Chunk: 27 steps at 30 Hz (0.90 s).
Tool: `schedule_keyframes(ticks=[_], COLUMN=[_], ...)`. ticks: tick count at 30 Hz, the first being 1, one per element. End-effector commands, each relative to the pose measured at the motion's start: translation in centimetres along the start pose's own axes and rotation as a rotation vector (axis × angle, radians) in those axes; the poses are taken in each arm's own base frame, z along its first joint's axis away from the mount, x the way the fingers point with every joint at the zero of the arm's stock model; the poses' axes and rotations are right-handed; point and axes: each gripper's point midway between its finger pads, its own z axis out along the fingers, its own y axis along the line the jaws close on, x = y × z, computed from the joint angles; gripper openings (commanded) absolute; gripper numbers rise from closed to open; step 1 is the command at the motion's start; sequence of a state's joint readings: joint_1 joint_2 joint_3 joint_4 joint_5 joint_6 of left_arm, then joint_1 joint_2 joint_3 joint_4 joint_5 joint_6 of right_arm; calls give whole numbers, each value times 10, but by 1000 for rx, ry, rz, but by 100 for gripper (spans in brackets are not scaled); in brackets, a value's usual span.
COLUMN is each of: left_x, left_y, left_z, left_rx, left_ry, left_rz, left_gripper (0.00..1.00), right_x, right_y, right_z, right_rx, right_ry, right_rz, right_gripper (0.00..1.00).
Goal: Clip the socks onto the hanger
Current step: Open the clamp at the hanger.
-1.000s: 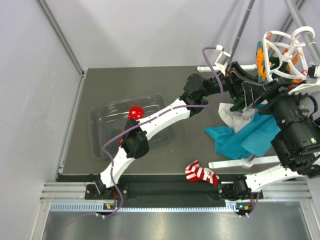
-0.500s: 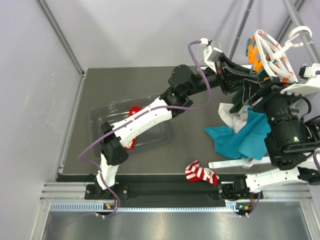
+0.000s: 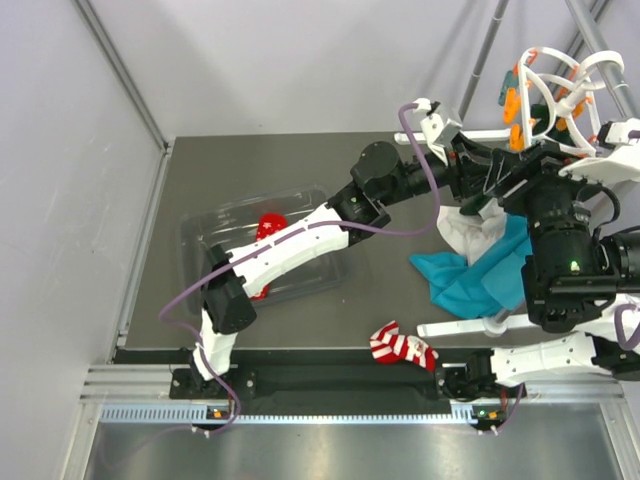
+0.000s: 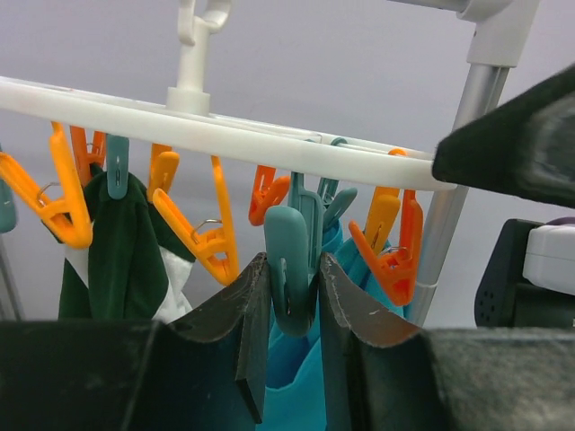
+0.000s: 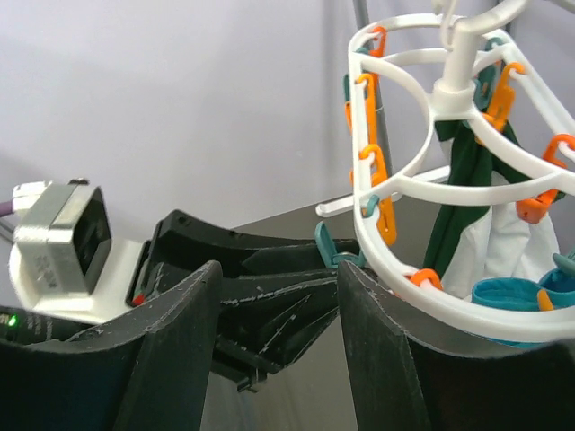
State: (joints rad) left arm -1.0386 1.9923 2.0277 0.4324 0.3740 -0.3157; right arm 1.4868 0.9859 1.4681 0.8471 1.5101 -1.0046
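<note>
The hanger (image 3: 560, 75), a white openwork ring with orange and teal pegs, hangs at the far right. My left gripper (image 4: 292, 269) is raised to its rim and shut on a teal peg (image 4: 289, 256). Close beside it, my right gripper (image 5: 278, 269) stands open at the ring's rim, with nothing between its fingers. The striped sock (image 3: 403, 348) lies at the table's near edge between the arm bases. The red dotted sock (image 3: 270, 226) lies in a clear tray (image 3: 210, 240), partly hidden by my left arm.
A teal cloth (image 3: 480, 275) and a white cloth (image 3: 470, 230) droop from the hanger onto the table. A dark green cloth (image 4: 117, 242) is pegged on the ring. Grey rack poles (image 3: 480, 60) rise at the back right. The rack's white foot (image 3: 465, 326) lies near the striped sock.
My left arm has turned its wrist at the ring. The hanger has swung left and then back to the right. My right gripper has stayed beside it.
</note>
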Motion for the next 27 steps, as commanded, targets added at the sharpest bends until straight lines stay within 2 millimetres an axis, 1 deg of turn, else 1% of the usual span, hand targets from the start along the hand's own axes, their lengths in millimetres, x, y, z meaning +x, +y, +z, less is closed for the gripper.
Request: schedule_keyframes(ticks=[1, 5, 6, 8, 13, 14, 16, 17, 18, 19, 21, 22, 23, 24, 27], left_x=[-34, -36, -33, -34, -27, -29, -27, -31, -28, -29, -26, -26, -27, -24, -25], left_y=[-3, -4, -3, -4, -1, -1, 3, 2, 3, 6, 8, 8, 9, 9, 11], left_z=[-7, -11, -12, -13, -16, -18, -23, -25, -27, -30, -32, -32, -32, -33, -34], left_rx=[-37, -36, -41, -38, -42, -42, -50, -49, -48, -53, -57, -54, -52, -51, -57], left_ry=[-48, -49, -43, -38, -15, -20, -30, -40, -49, -57, -60, -62, -61, -58, -58], left_rz=[86, 109, 114, 126, 164, 171, 172, 167, 169, 168, 157, 156, 159, 160, 160], left_gripper=[0, 0, 0, 0, 0, 0, 0, 0, 0, 0, 0, 0, 0, 0, 0], right_x=[39, 45, 47, 52, 59, 62, 64, 64, 64, 67, 72, 80, 82, 83, 84], right_y=[-29, -29, -29, -29, -16, -13, -11, -13, -12, -13, -15, -16, -17, -18, -11], right_z=[-13, -10, -9, -6, -4, -1, 1, 2, 4, 5, 12, 14, 17, 18, 26], right_rx=[196, 232, 246, 272, 281, 296, 310, 316, 323, 326, 362, 361, 368, 359, 350], right_ry=[226, 211, 207, 194, 188, 180, 177, 170, 160, 151, 127, 116, 107, 103, 62], right_rz=[19, 11, 12, 7, -2, -10, -26, -15, 17, 11, 8, -14, 5, 26, -45], right_gripper=[54, 56, 56, 57, 59, 59, 61, 61, 61, 61, 62, 62, 62, 62, 64])
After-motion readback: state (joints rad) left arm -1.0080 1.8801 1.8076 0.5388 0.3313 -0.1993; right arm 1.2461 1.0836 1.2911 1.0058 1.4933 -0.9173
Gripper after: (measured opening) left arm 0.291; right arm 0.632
